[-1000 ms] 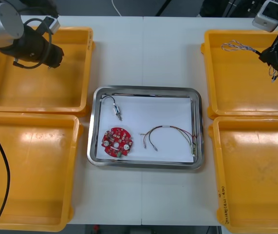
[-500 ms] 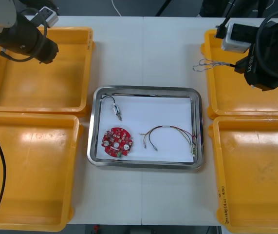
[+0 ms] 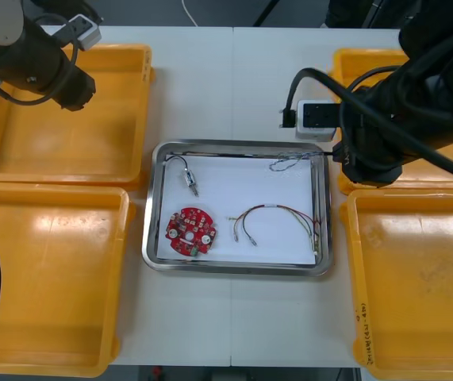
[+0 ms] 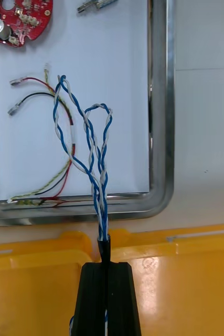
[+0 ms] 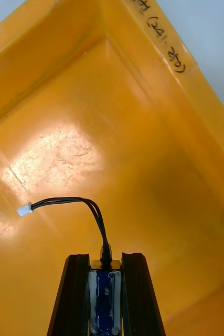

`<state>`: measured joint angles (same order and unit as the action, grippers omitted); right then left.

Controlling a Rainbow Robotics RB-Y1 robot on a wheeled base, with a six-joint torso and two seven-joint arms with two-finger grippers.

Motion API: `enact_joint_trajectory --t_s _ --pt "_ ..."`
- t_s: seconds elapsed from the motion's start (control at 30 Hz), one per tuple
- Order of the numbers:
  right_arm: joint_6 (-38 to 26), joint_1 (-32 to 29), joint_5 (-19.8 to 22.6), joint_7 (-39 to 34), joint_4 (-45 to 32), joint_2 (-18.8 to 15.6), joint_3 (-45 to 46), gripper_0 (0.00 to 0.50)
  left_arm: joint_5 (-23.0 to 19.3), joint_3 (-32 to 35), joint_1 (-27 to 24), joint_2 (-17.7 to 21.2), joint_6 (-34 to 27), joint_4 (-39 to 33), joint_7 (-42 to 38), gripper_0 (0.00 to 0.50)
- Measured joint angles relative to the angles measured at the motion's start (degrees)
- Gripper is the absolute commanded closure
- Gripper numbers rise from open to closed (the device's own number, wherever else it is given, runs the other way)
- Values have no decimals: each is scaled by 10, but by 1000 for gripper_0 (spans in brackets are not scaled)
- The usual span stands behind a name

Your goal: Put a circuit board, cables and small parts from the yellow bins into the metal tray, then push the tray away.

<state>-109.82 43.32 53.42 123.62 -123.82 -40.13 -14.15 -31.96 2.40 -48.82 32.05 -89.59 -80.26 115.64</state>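
Two broad, smooth yellow plastic bins sit at the left of the light worktop (image 3: 234,87): the far left bin (image 3: 20,147) and the near left bin (image 3: 44,278), both glossy with scuffed floors. The left tool (image 3: 77,91) hangs over the far left bin. In the left wrist view its black fingers (image 5: 76,294) are closed on the blue, shiny-wrapped base of a thin black cable (image 5: 75,200). That cable arches up from the fingers and ends in a small white plug.

The rectangular metal tray (image 3: 238,148) lies at the middle, with a polished rim, rounded corners and a flat white inside. On that white floor lie three things:
- a small metal part (image 3: 190,181) on a short dark lead
- a round red circuit board (image 3: 190,231) studded with pale components
- a looping red and yellow cable (image 3: 278,218) with bare metal tips

At the tray's far right corner hangs the twisted blue and white cable (image 3: 289,161). In the right wrist view the right tool (image 4: 105,265) grips it, the fingers pressed together around its black-sleeved end. Its thin, rope-like strands (image 4: 93,152) spread into two long loops above the white floor; whether they touch it I cannot tell. The right tool sits over the rim of the far right bin (image 3: 353,67), beside the tray. The near right bin (image 3: 416,278) lies just in front of that one.
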Motion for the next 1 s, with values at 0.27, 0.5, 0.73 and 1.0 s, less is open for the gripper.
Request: enact_joint_trajectory --t_s 0.27,0.5,0.73,1.0 --pt "0 48 -24 -68 43 32 -77 500 5 0 12 0 -57 -54 -52 500" --pt "0 72 -55 -68 102 71 -120 500 12 0 12 -6 -100 -90 -105 500" --pt "0 73 -83 -68 150 85 -165 499 21 -4 12 -26 -142 -137 -167 500" --pt "39 73 -112 -68 193 96 -208 499 25 -21 12 -43 -194 -186 -261 500"
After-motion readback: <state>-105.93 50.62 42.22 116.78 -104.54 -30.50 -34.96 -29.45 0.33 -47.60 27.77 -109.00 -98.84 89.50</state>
